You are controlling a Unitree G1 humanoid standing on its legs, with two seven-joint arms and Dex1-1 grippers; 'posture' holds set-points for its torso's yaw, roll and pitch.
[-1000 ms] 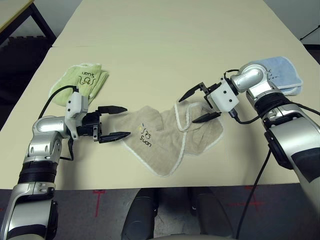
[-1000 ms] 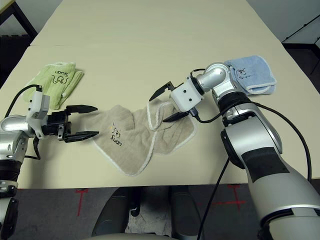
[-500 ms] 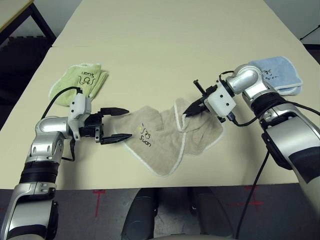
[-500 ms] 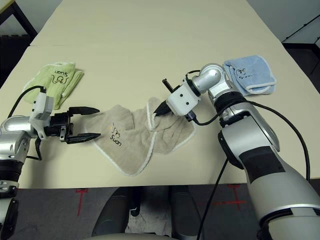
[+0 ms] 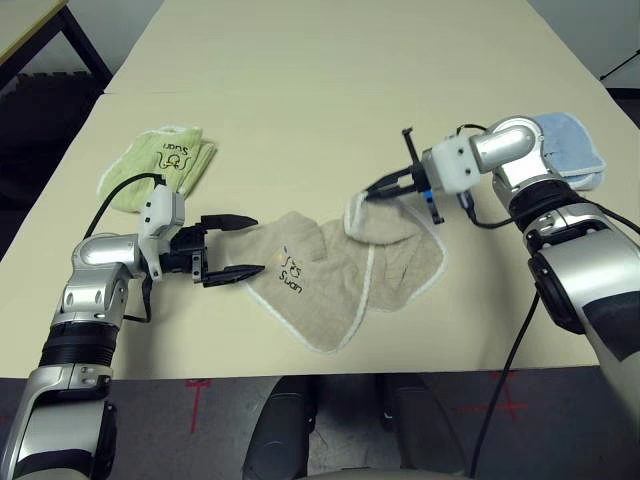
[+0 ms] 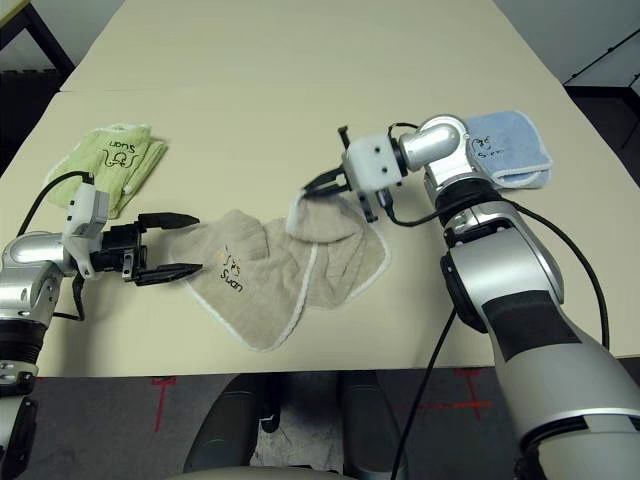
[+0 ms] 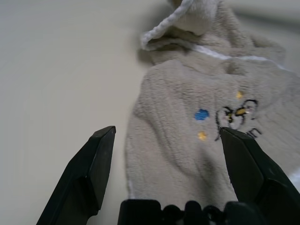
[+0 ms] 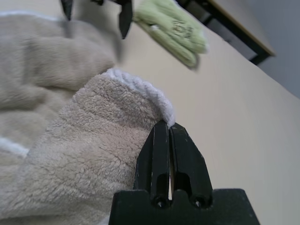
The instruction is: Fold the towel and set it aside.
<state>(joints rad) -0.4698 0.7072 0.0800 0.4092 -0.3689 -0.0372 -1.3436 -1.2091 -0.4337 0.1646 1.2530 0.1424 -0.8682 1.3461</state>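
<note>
The beige towel (image 5: 310,270) lies on the counter (image 5: 300,130), near the edge at the robot's side, between the two arms. It is rumpled, w/ white trim, and its logo is in the part toward the L side.

The R arm (image 5: 560,215) reaches in from the R side, over the counter. Its forearm goes forward and inward, then the wrist bends, so that the R pincer (image 8: 169,125) points to the left, a bit down toward the towel. This pincer is shut, w/ both fingertips pressed together on the white-trimmed edge of the towel; it has hold of this edge, and the cloth near it is raised and folded over the rest of the towel.

The L arm (image 5: 88,290) comes forward along the L side of the counter, and at the wrist it turns inward, so the L pincer (image 5: 240,248) points to the right, approx. level, at the L end of the towel. Its two fingers are wide apart, one farther from the robot and one closer, w/ nothing gripped. Part of the towel is between/below the fingertips; if they touch it, I cannot tell.

The green towel (image 5: 165,165) lies folded beyond the L wrist, and the blue towel (image 6: 508,150) lies folded beyond the R forearm, partly hidden by the R arm in the L eye view.
</note>
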